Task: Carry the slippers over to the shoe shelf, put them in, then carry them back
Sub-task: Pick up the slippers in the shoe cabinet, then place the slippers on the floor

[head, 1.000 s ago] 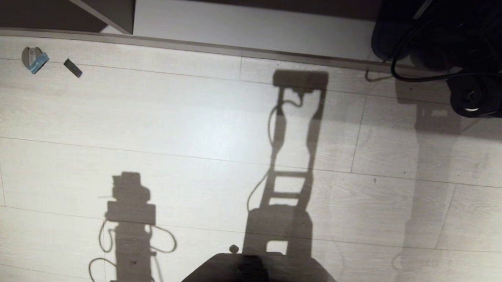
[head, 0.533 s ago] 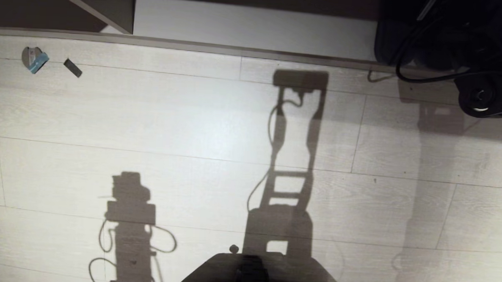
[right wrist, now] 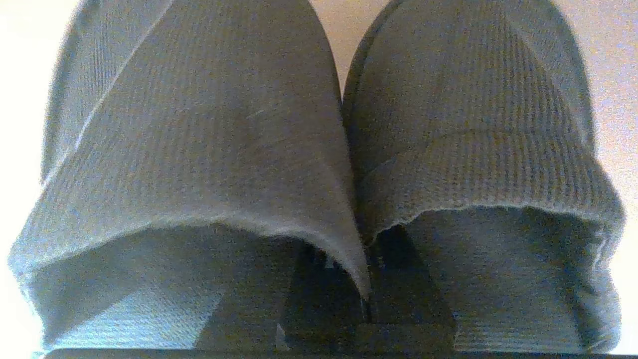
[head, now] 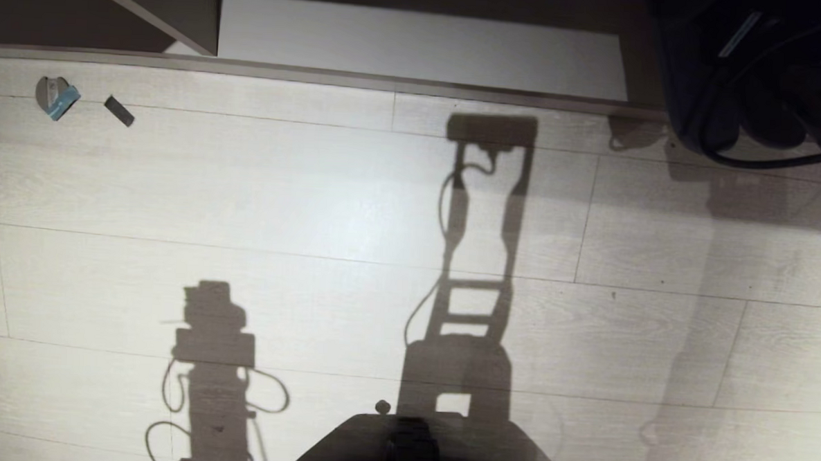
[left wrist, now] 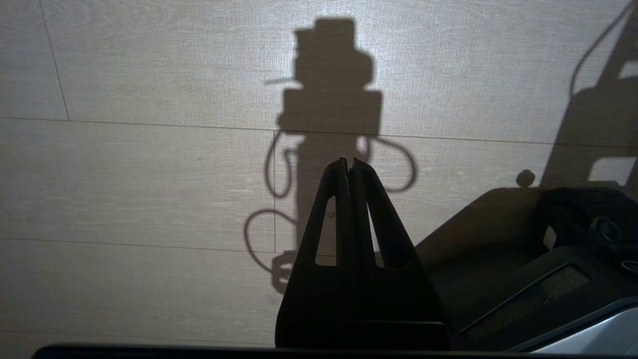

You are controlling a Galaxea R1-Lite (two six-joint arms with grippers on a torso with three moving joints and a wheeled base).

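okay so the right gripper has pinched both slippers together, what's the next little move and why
Probably lift them clear and draw back from the shoe shelf. The right gripper is shut on the slippers, one finger inside each opening, pinching their inner walls together. The left gripper hangs shut over the floor.

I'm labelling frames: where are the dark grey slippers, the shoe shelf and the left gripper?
dark grey fabric slippers [right wrist: 209,149], right wrist view, left toe cap.
taupe shoe shelf [head: 418,44], head view, pale base board.
left gripper [left wrist: 349,167], left wrist view, closed fingertips.

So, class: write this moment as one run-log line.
right hand: shut on the slippers, one finger inside each | left hand: shut, idle over floor | shoe shelf: ahead
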